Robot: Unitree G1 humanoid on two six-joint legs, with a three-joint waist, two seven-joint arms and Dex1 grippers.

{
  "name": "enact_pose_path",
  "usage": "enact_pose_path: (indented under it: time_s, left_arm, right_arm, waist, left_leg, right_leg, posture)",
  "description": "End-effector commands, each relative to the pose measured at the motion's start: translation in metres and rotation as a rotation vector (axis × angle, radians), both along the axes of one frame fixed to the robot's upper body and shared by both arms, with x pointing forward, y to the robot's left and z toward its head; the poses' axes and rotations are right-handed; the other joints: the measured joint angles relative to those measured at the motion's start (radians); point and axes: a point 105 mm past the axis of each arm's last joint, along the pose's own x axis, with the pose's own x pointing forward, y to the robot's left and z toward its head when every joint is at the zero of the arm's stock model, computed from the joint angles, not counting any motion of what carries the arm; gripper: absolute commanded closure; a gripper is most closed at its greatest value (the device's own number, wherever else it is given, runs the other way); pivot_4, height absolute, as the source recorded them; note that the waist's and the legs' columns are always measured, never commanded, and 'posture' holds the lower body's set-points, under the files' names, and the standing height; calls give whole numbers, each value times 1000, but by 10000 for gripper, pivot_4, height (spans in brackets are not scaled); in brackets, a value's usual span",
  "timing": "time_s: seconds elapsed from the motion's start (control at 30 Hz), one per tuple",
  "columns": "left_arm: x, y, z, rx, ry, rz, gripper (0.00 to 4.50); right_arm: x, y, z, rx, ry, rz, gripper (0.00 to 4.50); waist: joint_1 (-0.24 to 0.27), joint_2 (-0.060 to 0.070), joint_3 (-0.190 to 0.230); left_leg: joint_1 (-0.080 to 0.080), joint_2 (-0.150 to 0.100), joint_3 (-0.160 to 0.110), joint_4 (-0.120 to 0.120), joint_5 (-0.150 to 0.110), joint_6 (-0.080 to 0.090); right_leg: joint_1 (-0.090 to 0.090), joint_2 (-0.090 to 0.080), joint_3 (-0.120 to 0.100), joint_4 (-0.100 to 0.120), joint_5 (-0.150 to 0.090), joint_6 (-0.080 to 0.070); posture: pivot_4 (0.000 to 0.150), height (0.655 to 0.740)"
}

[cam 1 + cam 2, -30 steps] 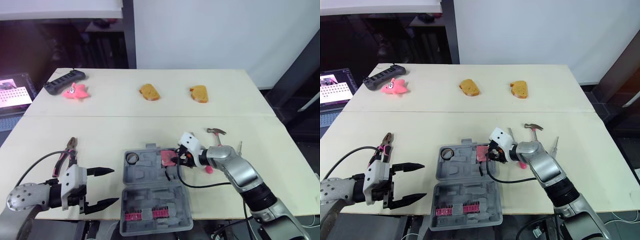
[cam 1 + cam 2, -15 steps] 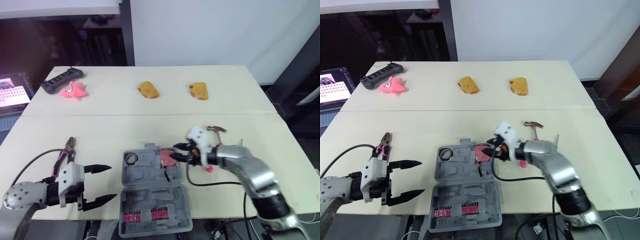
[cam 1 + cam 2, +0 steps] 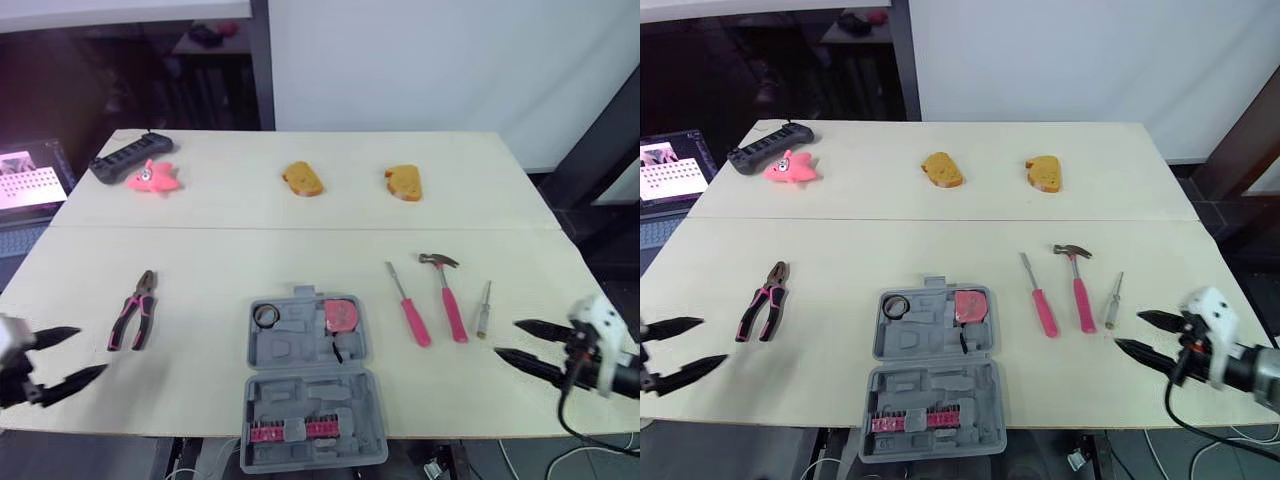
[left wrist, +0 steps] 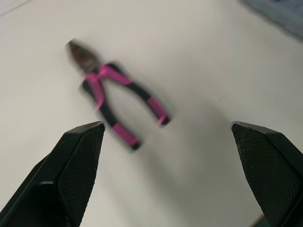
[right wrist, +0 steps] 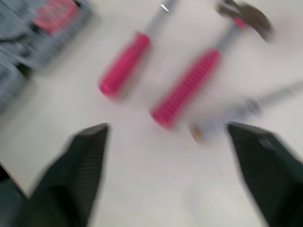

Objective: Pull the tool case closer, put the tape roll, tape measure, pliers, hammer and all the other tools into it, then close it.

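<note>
1. Nearest the robot, the left gripper [image 3: 90, 350] and right gripper [image 3: 506, 338] hang over the front corners of the table [image 3: 200, 260]. Each has its jaws spread wide. Neither holds or touches anything.

2. The tool case [image 3: 310, 400] lies open between the two grippers, at the front edge of the table. Judgement: the pulling step looks complete.

3. In the far half of the tool case, the tape roll [image 3: 265, 316] sits on the side towards the left gripper. The tape measure [image 3: 342, 314] sits on the side towards the right gripper. Judgement: both items are stowed, and loading is partly done.

4. The pliers [image 3: 133, 310] lie on the table just ahead of the left gripper. They are in line with its open fingers in the left wrist view and clear of the tool case.

5. Three tools lie ahead of the right gripper. The small grey screwdriver [image 3: 484, 308] is closest, the hammer [image 3: 447, 296] is next, and the pink screwdriver [image 3: 408, 308] is nearest the tool case. They are side by side but apart.

6. Judgement: the step in hand is picking up the remaining loose tools. The next move calls for one arm to reach forward and lower its open jaws across a handle. The pliers suit the left and the grey screwdriver suits the right. Closing the lid comes last.

7. Well beyond both grippers, at the far edge, lie two bread pieces [image 3: 302, 180], a pink toy [image 3: 152, 178] and a power strip [image 3: 128, 157]. None of these belongs to the task.
</note>
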Motion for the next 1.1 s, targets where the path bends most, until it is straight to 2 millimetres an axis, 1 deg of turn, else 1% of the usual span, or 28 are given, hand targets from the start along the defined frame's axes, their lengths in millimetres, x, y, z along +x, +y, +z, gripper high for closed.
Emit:
enact_pose_path:
  time_s: [0.03, 0.27, 0.33, 0.4, 0.47, 0.53, 0.63, 0.67, 0.7, 0.73, 0.8, 0.83, 0.9, 0.97, 1.03, 1.1]
  left_arm:
    - [-2, 2, 6, 19, -12, -26, 0]
    - [2, -5, 8, 3, -20, -48, 0]
    - [2, -6, 8, 1, -20, -50, 0]
    - [3, -7, 7, -6, -31, -36, 0]
    - [8, -6, 7, -21, -70, 12, 0]
    - [18, -6, 3, -43, -131, 117, 0]
    - [31, -8, -3, -81, -199, 261, 0]
    - [36, -8, -4, -101, -223, 327, 0]
    - [44, -6, -7, -116, -235, 408, 0]
    - [52, -7, -11, -130, -225, 474, 0]
    - [64, -11, -16, -140, -198, 537, 0]
    - [67, -14, -17, -143, -187, 549, 0]
    - [81, -16, -21, -157, -165, 599, 0]
    - [91, -19, -26, -162, -136, 627, 0]
    - [96, -22, -31, -143, -115, 625, 0]
    - [102, -28, -41, -126, -82, 623, 0]
  right_arm:
    - [-4, -12, 4, -40, -35, 0, 563]
    - [-4, -13, -3, -41, -42, 6, 563]
    - [-3, -10, -3, -32, -49, 9, 563]
    - [1, 0, 1, -11, -67, 28, 563]
    - [8, 19, 13, 33, -105, 72, 563]
    - [14, 46, 26, 67, -141, 144, 563]
    - [21, 80, 41, 86, -178, 234, 563]
    - [23, 94, 47, 95, -191, 278, 563]
    - [26, 112, 54, 108, -215, 337, 563]
    - [30, 133, 62, 123, -241, 406, 563]
    - [35, 161, 71, 133, -275, 497, 563]
    - [36, 169, 74, 132, -283, 522, 563]
    - [42, 193, 81, 138, -312, 589, 563]
    - [47, 208, 85, 148, -325, 618, 563]
    - [48, 214, 85, 153, -315, 629, 563]
    - [51, 220, 84, 162, -300, 634, 563]
  waist:
    - [0, 0, 0]
    - [-9, 0, 0]
    - [-11, 0, 0]
    - [-15, 0, 0]
    - [-18, 1, 0]
    - [-21, 2, 0]
    - [-18, 2, 0]
    - [-18, 1, 0]
    - [-17, 1, 0]
    - [-16, 1, 0]
    - [-16, 1, 0]
    - [-13, 1, 0]
    - [-9, 0, 0]
    - [-5, 0, 0]
    - [0, 0, 0]
    - [5, 0, 0]
  left_leg:
    - [0, 0, 0, 0, 0, 0]
    - [0, 0, 0, 0, 0, 0]
    - [0, 0, 0, 0, 0, 0]
    - [0, 0, 0, 0, 0, 0]
    - [0, 0, 0, 0, 0, 0]
    - [1, 0, 0, 0, 0, 0]
    - [1, 0, 0, 1, 0, 0]
    - [0, 0, -1, 1, 0, 0]
    - [0, 0, -1, 1, 0, 0]
    - [0, 0, -1, 1, 0, 0]
    - [0, 0, -2, 2, 1, -1]
    - [0, 0, -2, 2, 1, -2]
    - [0, 0, -3, 2, 2, -3]
    - [-1, 0, -3, 2, 2, -3]
    - [-1, 0, -3, 1, 2, -3]
    - [-1, 0, -4, 1, 2, -3]
  right_leg:
    - [0, 0, 0, 0, 0, 0]
    - [0, 0, 0, 1, 0, 0]
    - [0, 0, 0, 1, 0, 0]
    - [0, 0, 0, 1, 0, 0]
    - [0, 0, 0, 1, 0, 0]
    - [0, 0, 1, 1, 0, 0]
    - [1, 0, 1, 2, 1, 2]
    - [1, 0, 1, 2, 2, 3]
    - [1, 0, 1, 2, 2, 4]
    - [2, 0, 1, 2, 2, 4]
    - [2, 1, 1, 2, 4, 6]
    - [2, 1, 0, 2, 4, 6]
    - [2, 1, -1, 2, 4, 6]
    - [2, 0, -1, 2, 5, 6]
    - [1, 0, -1, 2, 5, 7]
    - [1, 0, -1, 2, 5, 7]
  posture:
    - [1500, 7400]
    - [1500, 7400]
    - [1500, 7400]
    - [1500, 7400]
    - [1500, 7400]
    - [1500, 7400]
    - [1500, 7400]
    - [1500, 7400]
    - [1500, 7400]
    - [1500, 7400]
    - [1500, 7400]
    - [1500, 7400]
    - [1500, 7400]
    - [1500, 7400]
    - [1500, 7400]
    - [1500, 7400]
